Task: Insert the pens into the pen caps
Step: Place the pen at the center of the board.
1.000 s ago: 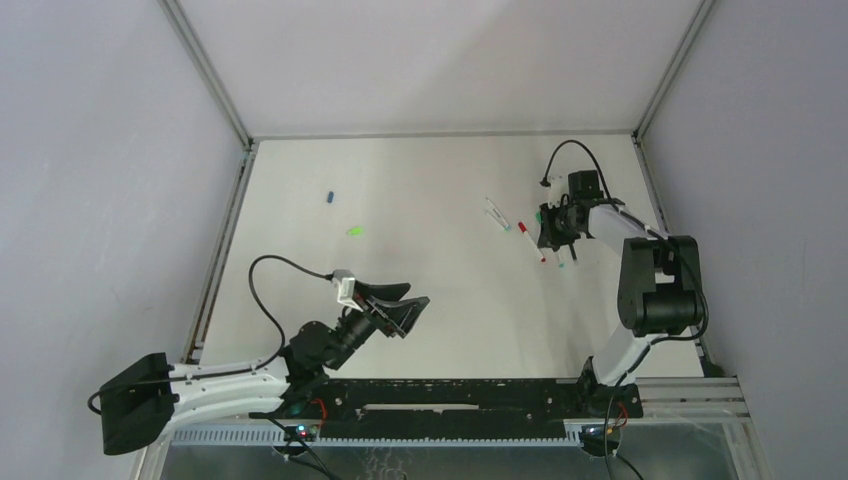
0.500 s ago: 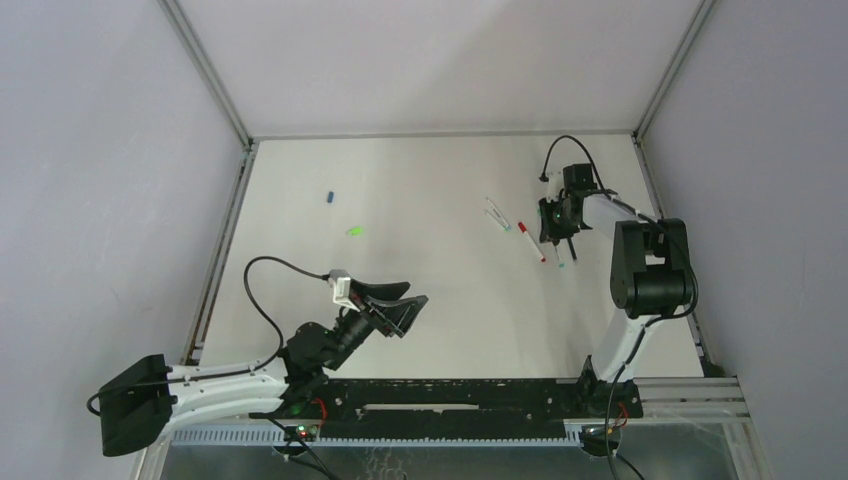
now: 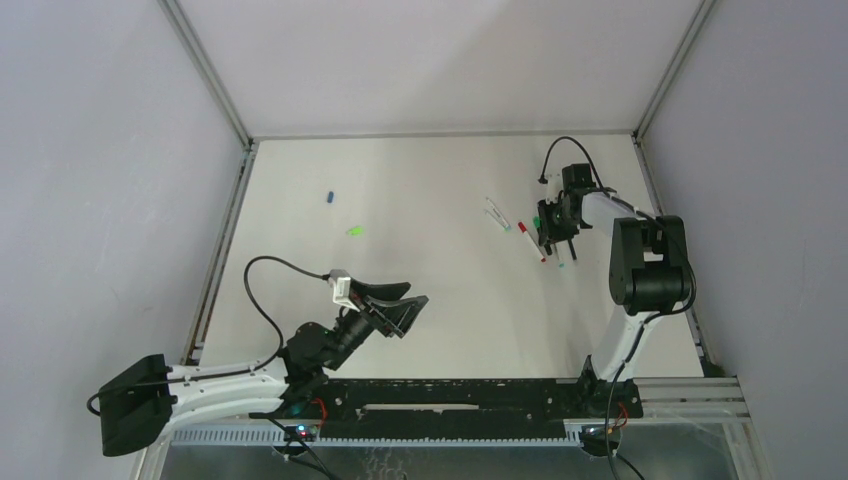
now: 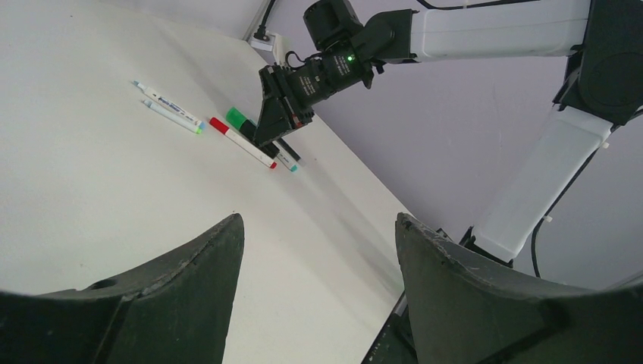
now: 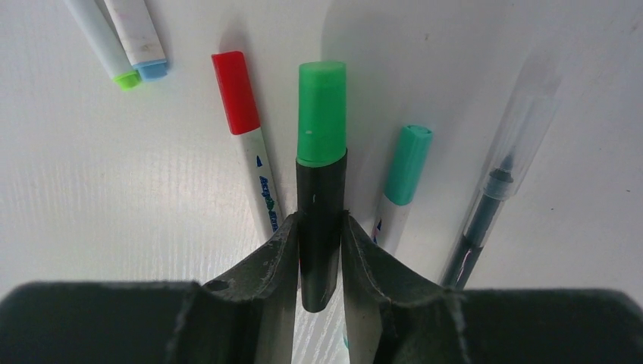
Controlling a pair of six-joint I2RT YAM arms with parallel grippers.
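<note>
far left, a blue cap (image 3: 329, 196) and a bright green cap (image 3: 353, 231) lie loose on the tabletop (image 3: 430, 290), well apart from the pens. my left arm (image 3: 325, 345) hovers near me, jaws wide apart, holding nothing. over right: two white pens (image 5: 136, 30) side by side, a red-capped pen (image 5: 246, 129), then the black marker (image 5: 321, 189), green-capped. my right arm (image 3: 600, 208) has its jaws clamped on the barrel. a teal-capped pen (image 5: 406, 167) and a clear pen (image 5: 508, 144) lie just beside.

White table (image 3: 430, 300), pale grey walls (image 3: 100, 150), aluminium frame posts (image 3: 205, 70), even light.
</note>
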